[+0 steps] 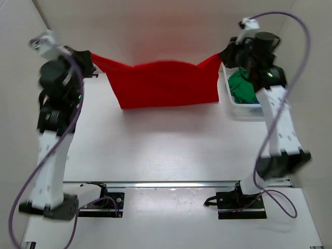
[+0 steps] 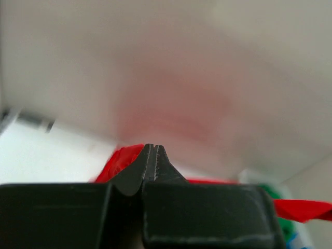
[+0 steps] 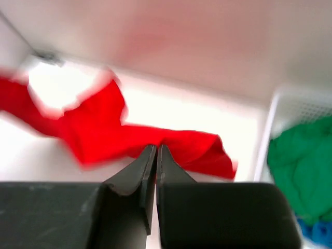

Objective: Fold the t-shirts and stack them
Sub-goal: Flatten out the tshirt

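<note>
Left fingers (image 2: 134, 174) and right fingers (image 3: 129, 176) were pinched shut on the red t-shirt (image 1: 163, 85) (one end each), stretched sideways above the desk (image 1: 171, 150).

Raised left claw (image 2: 154, 149) and right claw (image 3: 156, 149) clamp shut.

My two arms are alike. The left arm (image 1: 52, 155) and right arm (image 1: 277, 124) are long white links with bulky black joints (image 1: 54, 75) that carry small green lights. A purple cable (image 1: 308, 36) loops along each arm. Each wrist wears a white camera (image 1: 44, 41), and the bases (image 1: 57, 210) are black. My jaws are matte black and taper to thin tips.
</note>
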`<state>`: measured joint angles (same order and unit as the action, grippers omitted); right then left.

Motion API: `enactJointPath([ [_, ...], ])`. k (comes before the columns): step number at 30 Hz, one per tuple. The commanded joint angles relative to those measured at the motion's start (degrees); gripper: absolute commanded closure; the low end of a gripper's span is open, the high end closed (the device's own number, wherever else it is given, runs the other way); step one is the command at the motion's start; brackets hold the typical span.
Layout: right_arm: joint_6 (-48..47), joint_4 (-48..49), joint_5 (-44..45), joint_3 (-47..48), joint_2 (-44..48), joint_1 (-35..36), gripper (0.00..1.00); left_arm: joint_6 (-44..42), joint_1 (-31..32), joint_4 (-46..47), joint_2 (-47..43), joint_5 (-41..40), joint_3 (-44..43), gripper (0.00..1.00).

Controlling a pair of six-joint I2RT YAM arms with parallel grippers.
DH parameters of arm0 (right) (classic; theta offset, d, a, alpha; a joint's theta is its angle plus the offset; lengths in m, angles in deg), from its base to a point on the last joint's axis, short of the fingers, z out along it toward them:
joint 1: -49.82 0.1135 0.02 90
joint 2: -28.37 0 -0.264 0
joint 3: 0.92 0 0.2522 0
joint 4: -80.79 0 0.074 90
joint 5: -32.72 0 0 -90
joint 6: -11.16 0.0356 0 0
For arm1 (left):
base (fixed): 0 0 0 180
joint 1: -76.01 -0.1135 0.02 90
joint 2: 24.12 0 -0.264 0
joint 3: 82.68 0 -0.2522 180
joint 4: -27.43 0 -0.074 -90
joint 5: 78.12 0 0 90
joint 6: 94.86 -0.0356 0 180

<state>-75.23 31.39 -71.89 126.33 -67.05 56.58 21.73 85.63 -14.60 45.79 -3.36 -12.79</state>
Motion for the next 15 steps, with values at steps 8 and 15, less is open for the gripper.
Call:
enactJointPath([
  [8, 0.96, 8.48, -5.69, -27.97, 29.93, -4.04, 1.0, -0.48, 5.49, 3.49, -33.43, -7.34, 16.82, 1.0],
  [15, 3.58, 8.74, -8.93, -22.27, 41.36, -6.67, 1.0, -3.12, 8.3, 1.64, -30.81, -7.78, 1.37, 1.0],
])
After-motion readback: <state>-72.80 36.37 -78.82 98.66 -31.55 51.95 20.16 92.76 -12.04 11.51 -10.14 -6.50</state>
